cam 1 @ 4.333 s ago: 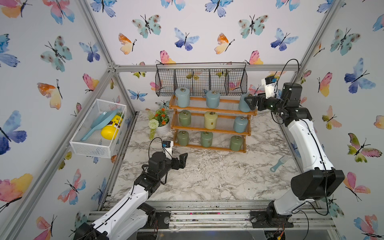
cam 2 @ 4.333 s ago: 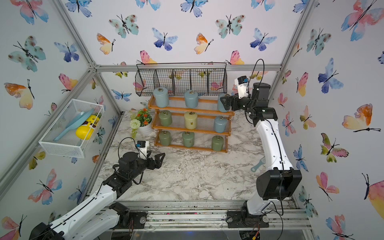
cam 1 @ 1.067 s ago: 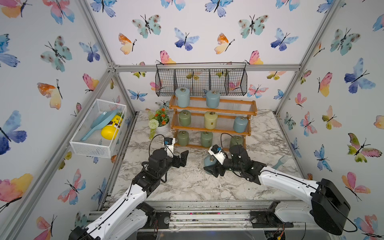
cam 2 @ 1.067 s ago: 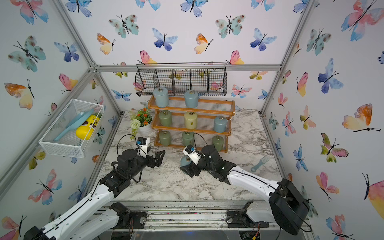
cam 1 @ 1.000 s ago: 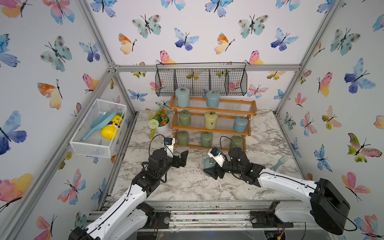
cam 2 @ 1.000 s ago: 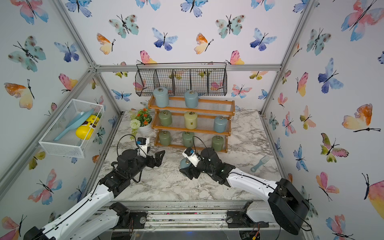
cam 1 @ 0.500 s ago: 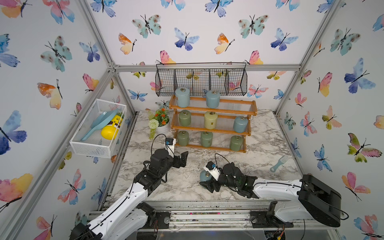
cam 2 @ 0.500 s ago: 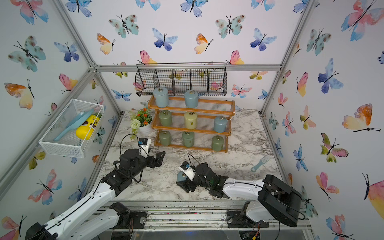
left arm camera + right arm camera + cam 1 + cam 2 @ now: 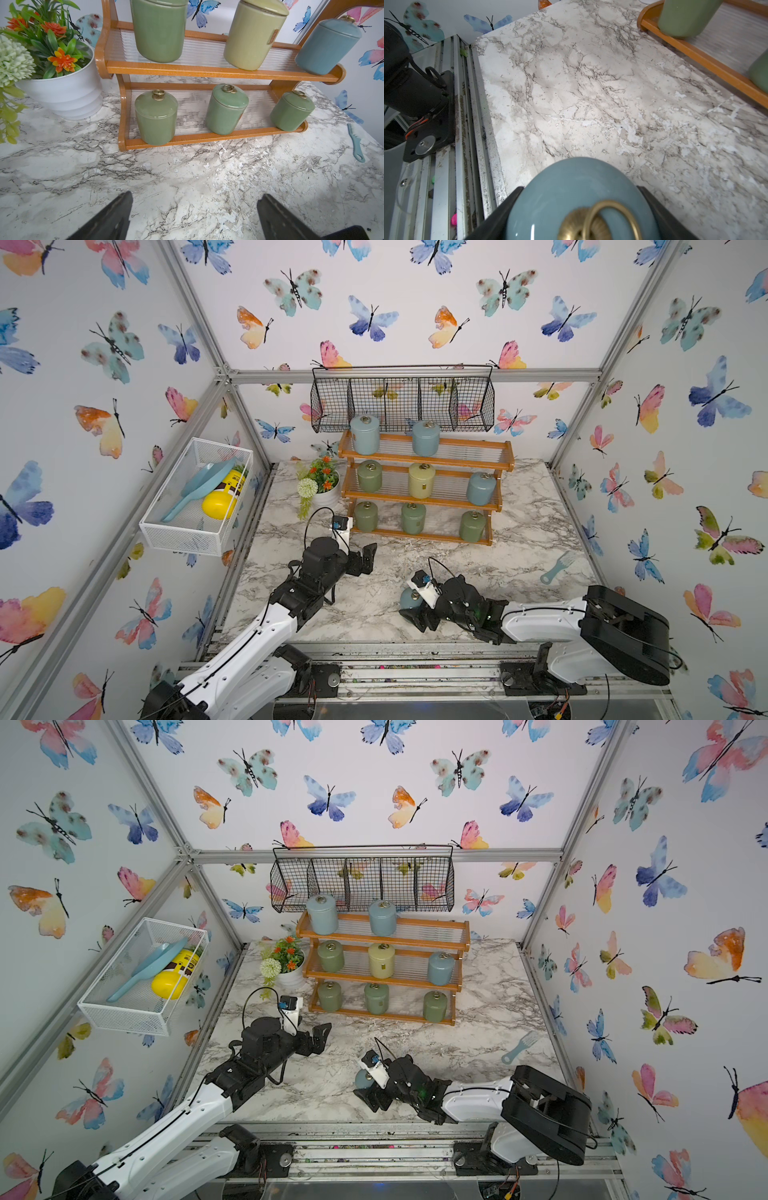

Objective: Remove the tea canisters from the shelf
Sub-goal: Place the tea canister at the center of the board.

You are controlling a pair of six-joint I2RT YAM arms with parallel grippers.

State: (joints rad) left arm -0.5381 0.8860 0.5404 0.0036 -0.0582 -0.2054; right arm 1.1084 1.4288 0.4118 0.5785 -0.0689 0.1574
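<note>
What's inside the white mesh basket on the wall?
A blue scoop and a yellow bottle, side by side; the scoop hides part of the bottle, and anything beneath them is covered.

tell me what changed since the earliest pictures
The right gripper took the pale blue canister off the shelf, from the right end of its top tier, and carried it down to the front of the table, still shut on it. The left gripper stayed open before the shelf, shifting only slightly; the other eight canisters kept their places.
</note>
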